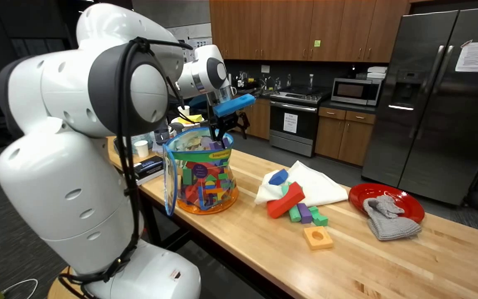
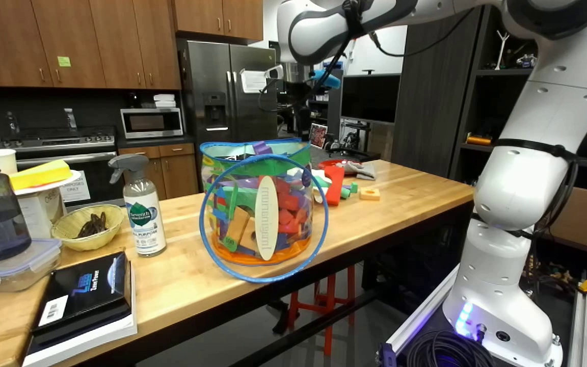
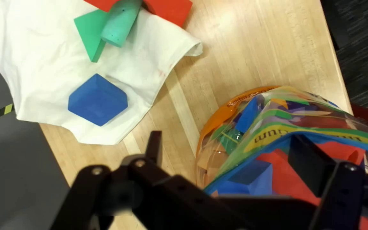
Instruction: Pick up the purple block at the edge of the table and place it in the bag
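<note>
The clear bag (image 1: 193,157) with a blue rim stands open on the wood table (image 1: 259,249), full of colourful blocks; it also shows in an exterior view (image 2: 273,166) and in the wrist view (image 3: 273,130). A purple block (image 1: 304,213) lies on the table between green pieces, beside a red block. Another purple piece (image 2: 262,148) sits at the top inside the bag. My gripper (image 1: 231,129) is open at the bag's mouth. In the wrist view the gripper (image 3: 230,151) has one finger over the bag's opening and the other outside, above the table. Nothing is between the fingers.
A white cloth (image 3: 43,73) holds a blue block (image 3: 97,99) and green pieces. A red block (image 1: 285,200), an orange square block (image 1: 324,241) and a red plate (image 1: 414,211) with a grey cloth lie beyond. A spray bottle (image 2: 144,219), basket (image 2: 107,232) and black box (image 2: 82,290) stand beside the bag.
</note>
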`<state>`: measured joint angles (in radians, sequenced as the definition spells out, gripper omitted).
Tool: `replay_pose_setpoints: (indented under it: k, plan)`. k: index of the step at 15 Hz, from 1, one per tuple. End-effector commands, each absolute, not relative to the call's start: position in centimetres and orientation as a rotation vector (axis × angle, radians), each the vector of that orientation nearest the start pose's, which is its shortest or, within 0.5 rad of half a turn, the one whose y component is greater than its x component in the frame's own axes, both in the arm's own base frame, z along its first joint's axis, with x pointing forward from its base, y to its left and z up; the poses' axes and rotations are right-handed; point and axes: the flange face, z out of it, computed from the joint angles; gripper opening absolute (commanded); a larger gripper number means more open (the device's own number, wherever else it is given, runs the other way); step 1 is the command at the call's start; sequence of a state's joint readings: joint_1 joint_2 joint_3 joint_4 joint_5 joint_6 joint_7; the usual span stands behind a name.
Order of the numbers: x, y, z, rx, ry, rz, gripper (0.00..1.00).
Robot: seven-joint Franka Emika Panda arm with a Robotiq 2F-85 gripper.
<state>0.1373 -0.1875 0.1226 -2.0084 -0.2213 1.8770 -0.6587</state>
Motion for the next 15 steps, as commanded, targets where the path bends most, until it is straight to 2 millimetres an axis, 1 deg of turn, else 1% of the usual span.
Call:
replay_pose_setpoints:
  k: [1,3,7,9,10,12,15]
  plan:
    - [47.9,10.8,54.7,-3.026,-1.556,-0.030,1.00]
    - [47.6,10.5,55.3,-3.026,-1.550,-0.049,1.00]
    - [46.9,10.0,57.1,-3.046,-1.533,-0.129,1.00]
    - [46.4,9.6,57.6,-3.063,-1.501,-0.137,1.00]
    - [46.1,9.4,57.4,-3.071,-1.477,-0.135,1.00]
    - [45.3,8.8,56.4,-3.084,-1.421,-0.124,1.00]
    - [43.7,7.4,54.1,-3.108,-1.333,-0.082,1.00]
